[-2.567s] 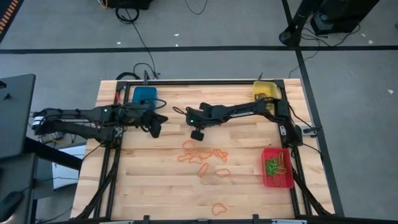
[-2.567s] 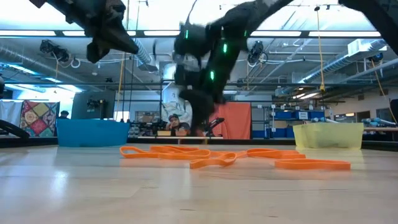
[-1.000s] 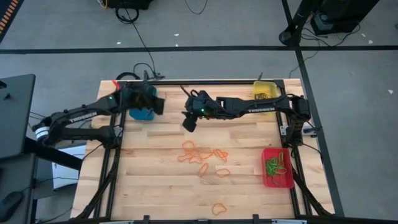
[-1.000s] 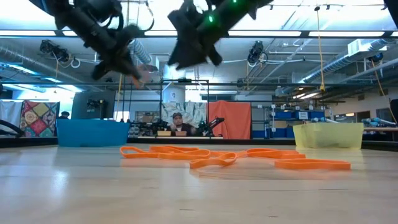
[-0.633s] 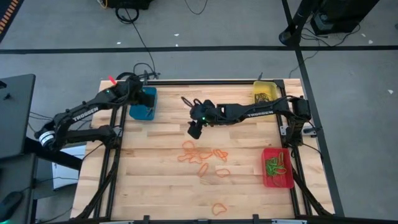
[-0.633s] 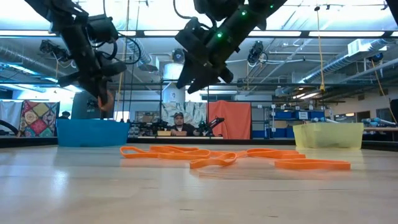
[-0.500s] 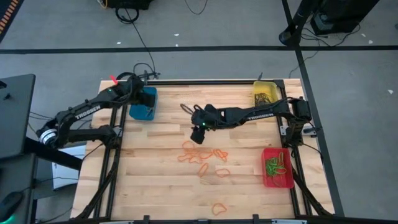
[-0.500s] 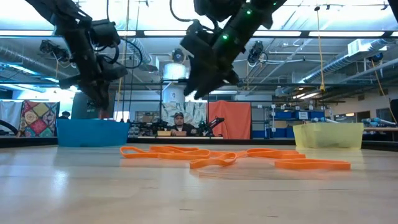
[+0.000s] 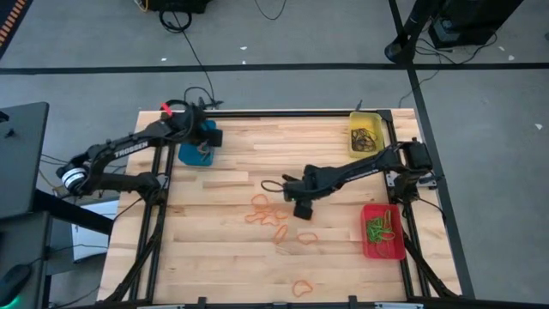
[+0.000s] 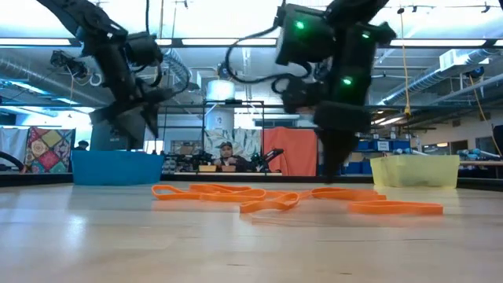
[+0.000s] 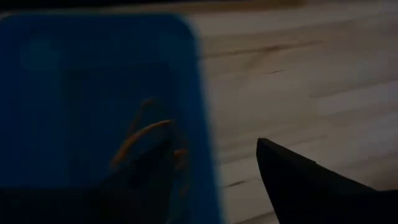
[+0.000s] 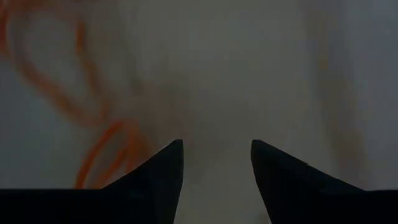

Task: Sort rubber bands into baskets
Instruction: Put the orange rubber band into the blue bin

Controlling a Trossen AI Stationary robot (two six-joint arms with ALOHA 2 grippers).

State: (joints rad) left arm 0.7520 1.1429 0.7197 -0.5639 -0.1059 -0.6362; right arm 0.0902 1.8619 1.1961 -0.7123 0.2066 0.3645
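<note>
- While the sorting is judged partly done, a loose cluster of orange rubber bands [image 9: 279, 215] is seen lying mid-table, with one stray orange band [image 9: 302, 287] apart near the front edge.
- Green bands are seen gathered in the red basket [image 9: 383, 249] at the right side of the table [image 9: 214, 257], with what may be an orange one among them.
- Dark bands are seen in the yellow basket [image 9: 364, 120] at the far right corner.
- Orange bands are seen inside the blue basket [image 9: 190, 156] at the far left corner, as shown in the left wrist view [image 11: 146, 140].
- No green or dark bands are noted loose on the table; only orange ones appear to be left.
- Left gripper [image 9: 202, 137] is held over the blue basket, fingers partly open; nothing is seen held between them.
- Right gripper [image 9: 302, 209] is lowered at the right edge of the orange cluster, fingers parted, nothing pinched between them in the right wrist view [image 12: 214, 168].
- Orange loops are seen just beside the right gripper's fingers; whether a band is touched cannot be told.
- Remaining work is judged to be the carrying of the remaining orange bands, the stray one included, to the blue basket.
</note>
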